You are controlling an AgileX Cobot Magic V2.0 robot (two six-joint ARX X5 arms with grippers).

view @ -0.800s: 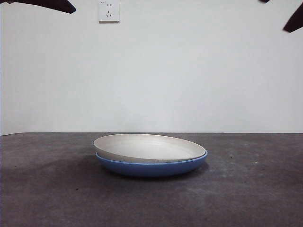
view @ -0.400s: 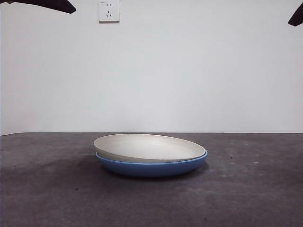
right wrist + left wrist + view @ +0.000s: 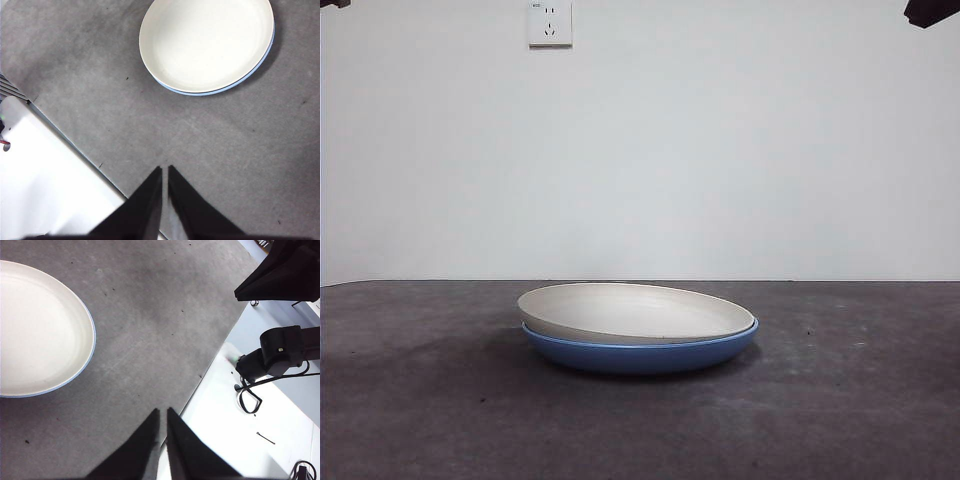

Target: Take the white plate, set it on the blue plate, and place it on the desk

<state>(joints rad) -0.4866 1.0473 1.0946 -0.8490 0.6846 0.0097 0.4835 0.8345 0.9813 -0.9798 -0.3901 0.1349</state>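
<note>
The white plate (image 3: pixel 635 312) lies stacked inside the blue plate (image 3: pixel 640 355) at the middle of the desk (image 3: pixel 860 400). The left wrist view shows the white plate (image 3: pixel 35 330) with only a thin blue plate rim (image 3: pixel 82 372) around it. The right wrist view has the white plate (image 3: pixel 207 42) and the blue plate edge (image 3: pixel 235 86) too. My left gripper (image 3: pixel 163 412) is shut, high over the desk's edge, well apart from the plates. Shut as well, my right gripper (image 3: pixel 165 169) hangs above the desk, away from the stack. Both arms show only as dark tips at the front view's top corners.
A wall socket (image 3: pixel 550 22) sits on the white wall behind the desk. A white stand surface (image 3: pixel 250 435) with the other arm's black base (image 3: pixel 275 352) borders the desk in the left wrist view. Another white surface (image 3: pixel 45 185) borders it in the right wrist view.
Both arm tips have drawn back toward the top corners of the front view, showing less than before. The stacked plates have not moved.
</note>
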